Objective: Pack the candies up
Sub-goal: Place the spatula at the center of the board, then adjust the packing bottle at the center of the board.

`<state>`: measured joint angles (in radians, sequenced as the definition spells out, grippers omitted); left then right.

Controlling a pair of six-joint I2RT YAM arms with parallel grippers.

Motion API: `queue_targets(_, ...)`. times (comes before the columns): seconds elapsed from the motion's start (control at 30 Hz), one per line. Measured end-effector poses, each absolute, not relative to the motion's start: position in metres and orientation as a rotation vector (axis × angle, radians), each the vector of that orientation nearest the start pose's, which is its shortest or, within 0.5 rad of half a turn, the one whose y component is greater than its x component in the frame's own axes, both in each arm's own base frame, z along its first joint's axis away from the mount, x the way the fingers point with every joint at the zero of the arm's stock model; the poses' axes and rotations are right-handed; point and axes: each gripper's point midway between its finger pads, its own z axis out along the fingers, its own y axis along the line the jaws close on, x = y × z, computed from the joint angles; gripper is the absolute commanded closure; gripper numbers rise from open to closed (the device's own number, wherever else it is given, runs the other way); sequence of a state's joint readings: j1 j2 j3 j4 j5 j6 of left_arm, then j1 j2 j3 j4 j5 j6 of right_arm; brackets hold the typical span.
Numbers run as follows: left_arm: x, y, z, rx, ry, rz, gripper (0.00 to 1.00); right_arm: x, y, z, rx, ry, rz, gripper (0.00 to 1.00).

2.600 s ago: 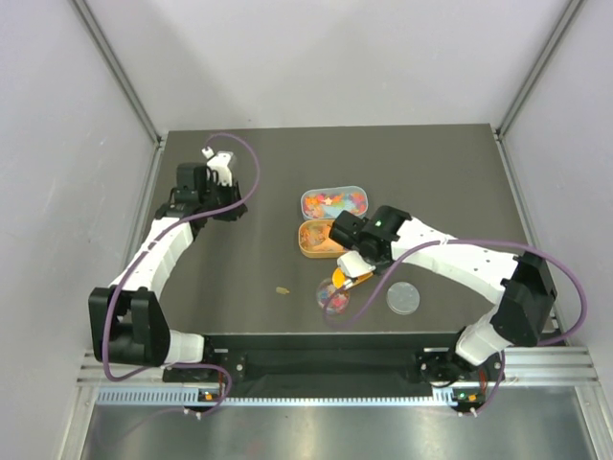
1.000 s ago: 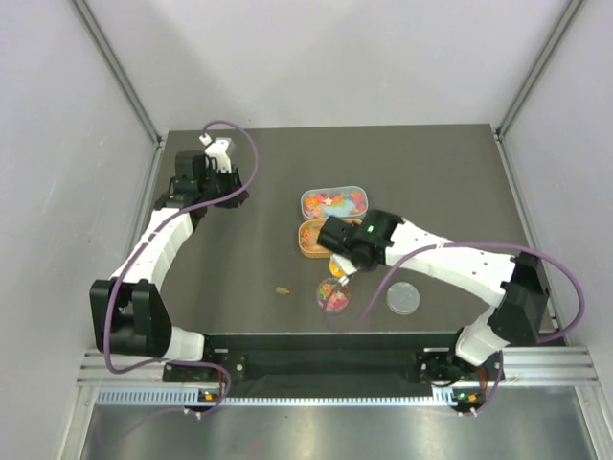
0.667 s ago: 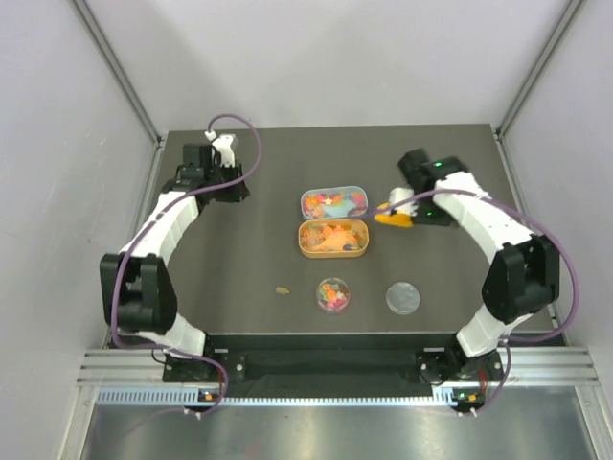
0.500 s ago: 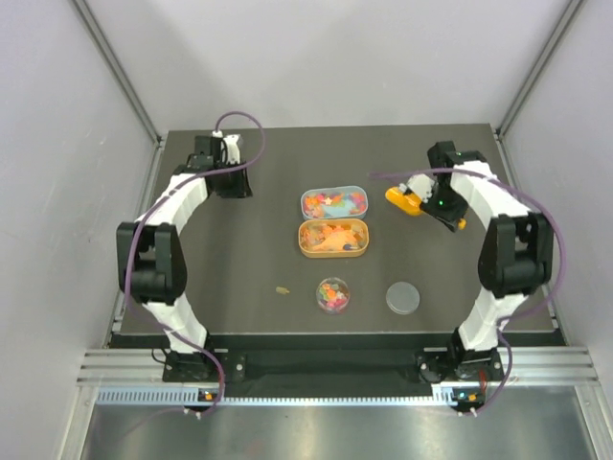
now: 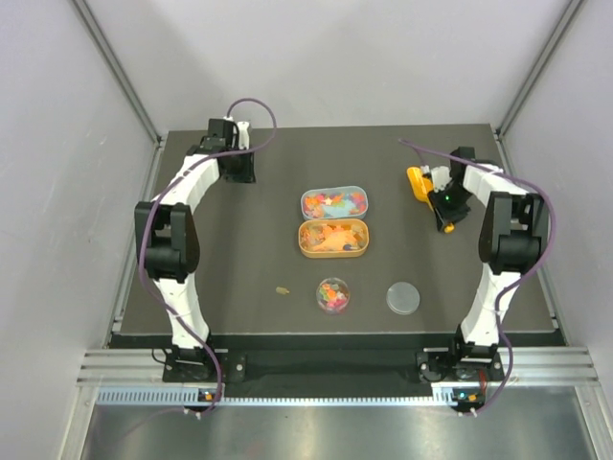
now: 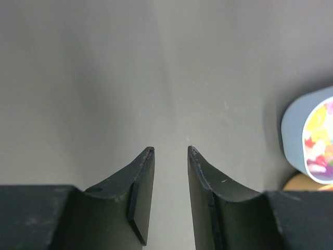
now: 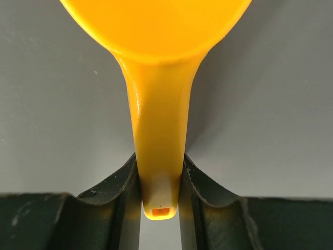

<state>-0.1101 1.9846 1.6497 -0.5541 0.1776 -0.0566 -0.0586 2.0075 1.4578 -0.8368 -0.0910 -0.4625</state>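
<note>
Round dish: A small clear dish is sitting near the middle of the near edge of the table, holding a shallow layer of the candies.
Lid: A clear round lid is lying beside the dish toward the right edge, not touching it.
Stray piece: A tiny tan bit, possibly a dropped candy, is lying left of the dish.
Tins: An orange tin and, touching it on the far side, a blue-grey tin are sitting at the table's centre, both holding more sweets.
Left gripper: It is hovering near the far left corner, fingers slightly parted and gripping nothing.
Right gripper: It is pinching the handle of an orange scoop near the far right corner.
Progress: Packing is looking partly done, with closing the dish waiting.
</note>
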Motion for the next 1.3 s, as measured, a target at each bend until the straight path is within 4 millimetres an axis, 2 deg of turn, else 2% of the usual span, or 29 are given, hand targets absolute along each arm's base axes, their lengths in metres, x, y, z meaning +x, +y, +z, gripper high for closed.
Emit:
queue_targets(0.1, 0.501, -0.092, 0.116, 0.176, 2.445, -0.267, 0.62, 0.383, -0.021, 0.022, -0.586, 2.867, 0.071, 0.68)
queue_targets(0.13, 0.502, -0.095, 0.115, 0.188, 2.443, -0.261, 0.62, 0.383, -0.021, 0.022, -0.583, 2.865, 0.070, 0.56)
queue_targets(0.23, 0.505, -0.104, 0.113, 0.219, 2.441, -0.248, 0.60, 0.386, -0.020, 0.023, -0.575, 2.854, 0.077, 0.38)
queue_targets(0.27, 0.506, -0.107, 0.113, 0.228, 2.439, -0.249, 0.60, 0.386, -0.020, 0.023, -0.572, 2.848, 0.077, 0.35)
queue_targets(0.33, 0.509, -0.114, 0.113, 0.244, 2.434, -0.254, 0.60, 0.385, -0.019, 0.025, -0.575, 2.837, 0.076, 0.21)
queue_targets(0.43, 0.508, -0.121, 0.112, 0.260, 2.433, -0.261, 0.59, 0.370, -0.017, 0.032, -0.606, 2.829, 0.090, 0.19)
queue_targets(0.5, 0.507, -0.121, 0.112, 0.261, 2.438, -0.263, 0.57, 0.357, -0.014, 0.046, -0.671, 2.798, 0.112, 0.16)
queue_targets(0.53, 0.507, -0.120, 0.112, 0.260, 2.441, -0.263, 0.55, 0.351, -0.011, 0.055, -0.721, 2.763, 0.124, 0.01)
queue_targets(0.6, 0.504, -0.117, 0.111, 0.266, 2.451, -0.262, 0.50, 0.338, -0.004, 0.080, -0.817, 2.669, 0.150, 0.00)
queue_targets(0.7, 0.496, -0.114, 0.112, 0.282, 2.459, -0.273, 0.44, 0.321, 0.016, 0.137, -0.984, 2.428, 0.121, 0.00)
queue_targets(0.77, 0.486, -0.113, 0.115, 0.289, 2.464, -0.289, 0.42, 0.313, 0.043, 0.174, -1.110, 2.249, 0.099, 0.00)
queue_targets(0.8, 0.478, -0.113, 0.116, 0.296, 2.470, -0.304, 0.39, 0.306, 0.061, 0.187, -1.189, 2.180, 0.117, 0.00)
queue_targets(0.83, 0.470, -0.114, 0.118, 0.307, 2.473, -0.321, 0.34, 0.300, 0.074, 0.194, -1.254, 2.137, 0.142, 0.00)
queue_targets(0.87, 0.461, -0.115, 0.120, 0.321, 2.473, -0.342, 0.33, 0.293, 0.091, 0.200, -1.337, 2.087, 0.178, 0.00)
queue_targets(0.93, 0.444, -0.118, 0.125, 0.357, 2.473, -0.389, 0.32, 0.281, 0.115, 0.201, -1.466, 2.041, 0.256, 0.01)
queue_targets(1.03, 0.416, -0.126, 0.133, 0.470, 2.454, -0.465, 0.33, 0.270, 0.125, 0.188, -1.658, 2.021, 0.301, 0.00)
queue_targets(1.13, 0.384, -0.134, 0.146, 0.634, 2.416, -0.535, 0.33, 0.257, 0.120, 0.178, -1.816, 1.980, 0.291, 0.00)
queue_targets(1.2, 0.368, -0.137, 0.158, 0.750, 2.358, -0.555, 0.31, 0.247, 0.117, 0.173, -1.909, 1.895, 0.271, 0.00)
queue_targets(1.3, 0.340, -0.139, 0.176, 0.919, 2.225, -0.563, 0.28, 0.221, 0.107, 0.166, -2.042, 1.756, 0.227, 0.00)
